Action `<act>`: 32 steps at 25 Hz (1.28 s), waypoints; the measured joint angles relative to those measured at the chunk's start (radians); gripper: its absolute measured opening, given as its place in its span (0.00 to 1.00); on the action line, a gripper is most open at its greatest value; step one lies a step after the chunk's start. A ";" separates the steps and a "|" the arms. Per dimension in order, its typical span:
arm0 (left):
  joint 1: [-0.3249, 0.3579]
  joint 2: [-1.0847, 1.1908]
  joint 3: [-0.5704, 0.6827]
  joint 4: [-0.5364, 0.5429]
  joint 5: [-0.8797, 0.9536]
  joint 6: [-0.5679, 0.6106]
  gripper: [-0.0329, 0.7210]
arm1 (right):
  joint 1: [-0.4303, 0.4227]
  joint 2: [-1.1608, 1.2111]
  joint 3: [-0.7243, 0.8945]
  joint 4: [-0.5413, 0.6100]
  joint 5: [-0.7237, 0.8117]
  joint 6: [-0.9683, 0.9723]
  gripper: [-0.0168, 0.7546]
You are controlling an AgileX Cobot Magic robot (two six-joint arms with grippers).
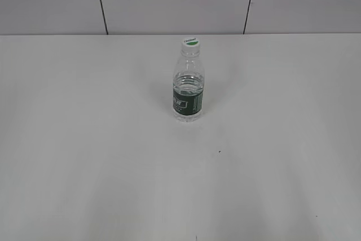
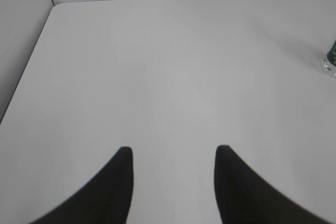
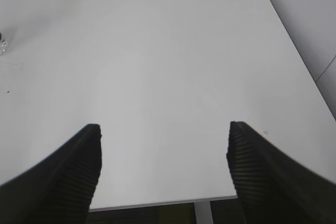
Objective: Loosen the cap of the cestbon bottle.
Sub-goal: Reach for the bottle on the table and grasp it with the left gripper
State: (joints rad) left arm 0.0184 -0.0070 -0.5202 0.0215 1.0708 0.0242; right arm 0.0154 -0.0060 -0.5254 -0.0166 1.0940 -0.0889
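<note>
The bottle (image 1: 188,86) stands upright on the white table (image 1: 84,156), a little behind the middle of the exterior view, with its dark green label band low on the clear ribbed body. The cap (image 1: 192,42), white with a green mark on top, sits on the bottle's neck. Nothing touches the bottle, and neither arm shows in the exterior view. In the left wrist view only the bottle's base and part of its label show at the right edge, well apart from the left gripper (image 2: 174,153), whose two dark fingers (image 2: 113,192) are spread with bare table between them, holding nothing. In the right wrist view a sliver of the bottle's base sits at the far left edge; the right gripper (image 3: 164,129) gapes wide over the table's near edge, its ridged fingers (image 3: 262,171) empty.
</note>
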 joint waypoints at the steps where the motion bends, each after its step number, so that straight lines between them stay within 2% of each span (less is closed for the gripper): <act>1: 0.000 0.000 0.000 0.002 0.000 0.000 0.46 | 0.000 0.000 0.000 0.000 -0.001 0.000 0.76; 10: 0.000 0.000 0.000 0.013 0.000 0.000 0.47 | 0.000 0.000 0.000 -0.001 -0.001 0.000 0.76; 12: 0.000 0.000 0.000 0.024 0.000 0.000 0.52 | 0.000 0.000 0.000 -0.001 -0.003 0.000 0.76; 16: 0.000 0.000 -0.014 0.030 -0.058 0.000 0.67 | 0.000 0.000 -0.010 -0.001 -0.059 0.000 0.76; 18: 0.000 0.000 -0.020 0.031 -0.184 0.000 0.71 | 0.000 0.003 -0.012 -0.001 -0.147 0.000 0.76; 23: 0.000 0.078 -0.016 0.043 -0.487 0.000 0.73 | 0.000 0.125 -0.012 -0.001 -0.393 0.000 0.76; 32: 0.000 0.405 -0.007 0.028 -0.835 0.000 0.73 | 0.000 0.392 -0.012 -0.001 -0.818 0.000 0.76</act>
State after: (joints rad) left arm 0.0184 0.3978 -0.5270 0.0491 0.2354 0.0242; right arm 0.0154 0.3862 -0.5379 -0.0175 0.2763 -0.0894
